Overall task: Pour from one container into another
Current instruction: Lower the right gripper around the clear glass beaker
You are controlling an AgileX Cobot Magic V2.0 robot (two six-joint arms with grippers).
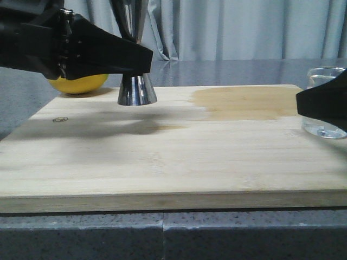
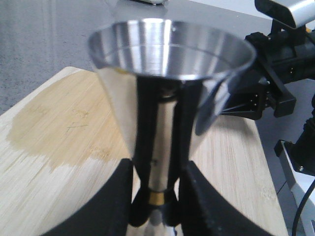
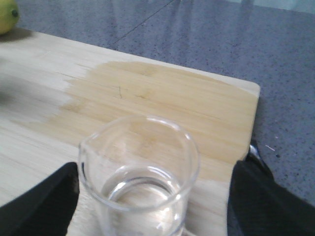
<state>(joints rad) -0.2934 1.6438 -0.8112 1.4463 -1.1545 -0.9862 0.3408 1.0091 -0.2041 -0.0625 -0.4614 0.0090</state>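
Note:
The polished steel jigger (image 1: 137, 91) with a gold waist band is held upright above the wooden board (image 1: 162, 157), at the left. My left gripper (image 1: 135, 59) reaches in at waist height, and its black fingers (image 2: 211, 206) press in on both sides of the jigger (image 2: 167, 73). The jigger's cup looks empty. At the board's right end stands the small clear glass beaker (image 1: 324, 75) with clear liquid in its bottom. My right gripper (image 1: 320, 103) is open around the beaker (image 3: 140, 177), with a gap showing beside the glass.
A yellow lemon (image 1: 78, 83) lies on the board's back left corner. A darker wet patch (image 1: 244, 103) spreads over the board's back right part. Around the board is a grey speckled counter (image 1: 81, 238), with a grey curtain behind.

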